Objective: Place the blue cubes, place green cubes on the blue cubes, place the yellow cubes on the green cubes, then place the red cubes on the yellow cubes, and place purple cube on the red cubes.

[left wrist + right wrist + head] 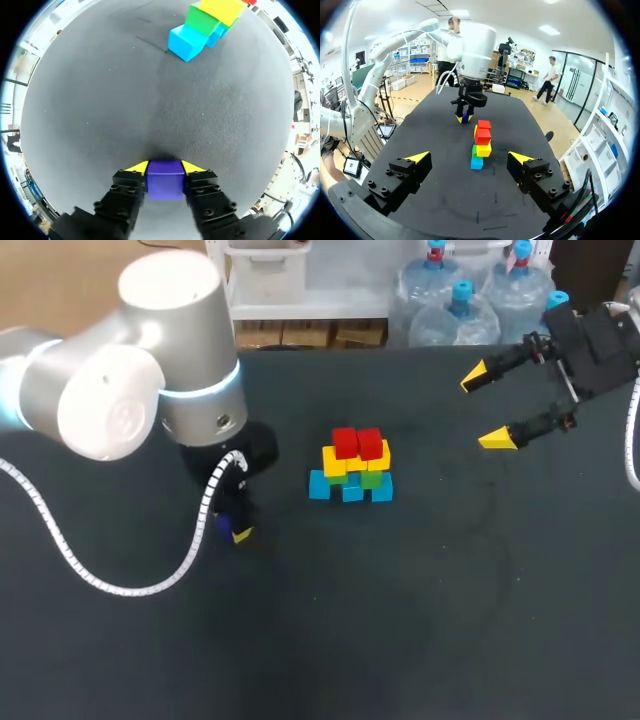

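Observation:
A stack of cubes stands mid-table: blue cubes [350, 489] at the bottom, two green cubes [371, 479] on them, yellow cubes [344, 462] above, and red cubes [357, 443] on top. Left of the stack, my left gripper [233, 528] is down at the table. It is shut on the purple cube [165, 181], whose two sides touch the yellow tips. The stack [200, 25] lies well ahead of it. My right gripper [484, 408] hovers open and empty at the back right, facing the stack [480, 144] and the purple cube [465, 119].
The black table [400, 620] carries nothing else. My left arm's big wrist [170, 350] and its white cable [130, 585] hang over the table's left side.

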You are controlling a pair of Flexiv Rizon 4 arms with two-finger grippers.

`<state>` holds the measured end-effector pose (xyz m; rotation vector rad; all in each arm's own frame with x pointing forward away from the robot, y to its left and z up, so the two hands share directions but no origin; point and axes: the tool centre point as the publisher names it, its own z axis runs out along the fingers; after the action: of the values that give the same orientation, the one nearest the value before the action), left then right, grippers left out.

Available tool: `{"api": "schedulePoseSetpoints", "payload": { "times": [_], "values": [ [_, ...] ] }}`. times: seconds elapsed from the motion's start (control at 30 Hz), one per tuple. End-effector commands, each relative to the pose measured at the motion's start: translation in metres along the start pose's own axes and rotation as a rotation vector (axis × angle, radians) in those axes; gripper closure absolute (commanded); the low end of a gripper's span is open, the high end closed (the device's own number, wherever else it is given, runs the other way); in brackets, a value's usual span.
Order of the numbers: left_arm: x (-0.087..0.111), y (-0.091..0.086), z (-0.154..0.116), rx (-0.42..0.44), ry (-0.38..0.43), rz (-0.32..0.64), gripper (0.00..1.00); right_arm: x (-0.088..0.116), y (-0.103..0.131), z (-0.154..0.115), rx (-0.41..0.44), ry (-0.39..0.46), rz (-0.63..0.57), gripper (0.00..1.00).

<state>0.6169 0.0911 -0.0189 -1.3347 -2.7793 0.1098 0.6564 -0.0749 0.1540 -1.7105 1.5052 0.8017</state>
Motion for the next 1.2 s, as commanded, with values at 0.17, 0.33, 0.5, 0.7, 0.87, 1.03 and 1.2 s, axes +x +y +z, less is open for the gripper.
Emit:
{"api": "schedulePoseSetpoints", "payload": {
  "times": [0.17,0.33,0.5,0.7,0.87,1.03,1.2],
  "values": [
    [-0.006,-0.001,-0.002,-0.007,-0.017,0.063,1.00,0.000,0.000,0.001,0.001,-0.001,-0.001,0.00],
    [-0.020,-0.010,-0.010,0.009,-0.083,0.278,1.00,0.000,0.000,0.001,0.001,-0.001,-0.001,0.00],
    [-0.026,-0.016,-0.029,-0.043,-0.004,0.410,1.00,0.000,0.000,0.001,0.001,-0.001,-0.001,0.00],
    [-0.030,-0.007,-0.061,-0.067,0.049,0.468,1.00,0.000,0.000,0.001,0.001,-0.001,-0.001,0.00],
    [-0.038,-0.003,-0.088,-0.125,0.063,0.486,1.00,0.000,0.000,0.001,0.001,-0.001,-0.001,0.00],
    [-0.052,0.000,-0.108,-0.155,0.064,0.522,1.00,0.000,0.000,0.001,0.001,-0.001,-0.001,0.00],
    [-0.072,0.004,-0.135,-0.196,0.025,0.558,1.00,0.000,0.000,0.001,0.001,-0.001,-0.001,0.00]
  ]
}}
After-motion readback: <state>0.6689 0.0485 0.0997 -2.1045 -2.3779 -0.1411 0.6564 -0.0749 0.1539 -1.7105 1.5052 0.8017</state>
